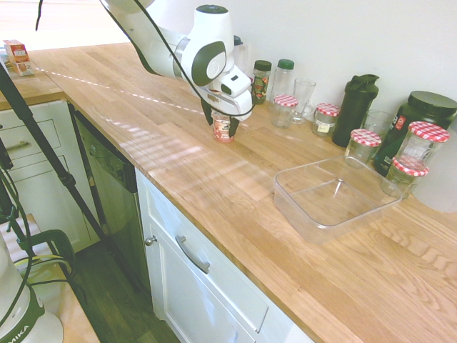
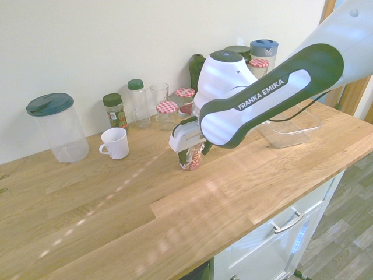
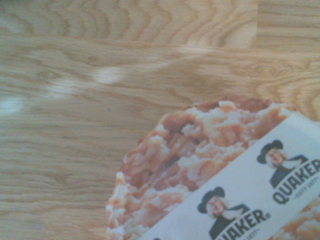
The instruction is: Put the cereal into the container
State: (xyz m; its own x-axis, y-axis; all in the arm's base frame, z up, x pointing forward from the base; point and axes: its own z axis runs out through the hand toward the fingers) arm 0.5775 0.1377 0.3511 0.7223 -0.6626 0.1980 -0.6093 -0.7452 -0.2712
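In the first exterior view, from left to right, small cartons [image 1: 17, 56] stand at the far left end of a pale wooden countertop [image 1: 157, 161], whose joined planks carry streaks and a dotted line of light. Below its front edge come a dark-fronted appliance [image 1: 108, 168] and then white cabinets [image 1: 207, 286] with metal handles; a plain white wall [image 1: 321, 36] rises behind. Glass jars with red-checkered lids [image 1: 283, 109], a dark shaker bottle [image 1: 355, 111] and a large black tub [image 1: 421, 118] line the back toward the right, with the clear square container [image 1: 314, 223] in front of them. The second exterior view also shows a lidded pitcher [image 2: 63, 137] at the left and a white mug [image 2: 115, 143] to its right. The white arm [image 1: 203, 53] reaches down over the counter, its gripper [image 1: 221, 126] low and pointing downward. The fingers are spread wide, one on either side of the cereal [image 1: 223, 131]; whether they touch it, I can't tell. The cereal stands upright on the wood, well apart from the container. Its sides are red and white, and its top shows a picture of pale, reddish-brown chunks crossed by a white band printed with "QUAKER" and a hatted figure.
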